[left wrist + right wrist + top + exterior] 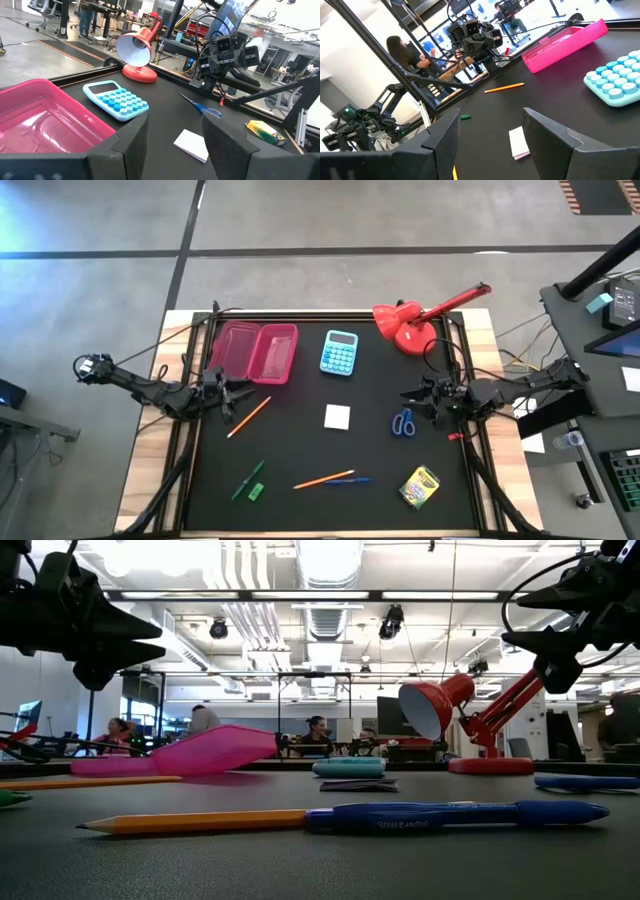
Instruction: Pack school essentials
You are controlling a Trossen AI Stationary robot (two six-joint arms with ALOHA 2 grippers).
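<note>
Black table top (pixel 300 440), essentials spread out, both arms low at the sides.

L to R: left gripper (pixel 232 394) fingers apart, empty, beside open pink case (pixel 255 351); orange pencil (pixel 248 417) just by it; green marker (pixel 247 479) and eraser (pixel 256 492) nr front edge; second pencil (pixel 322 478) touching blue pen (pixel 352 479); white pad (pixel 337 416) mid-table; scissors (pixel 402 422) next to right gripper (pixel 418 396), fingers apart, empty; crayon box (pixel 419 487) front R.
</note>
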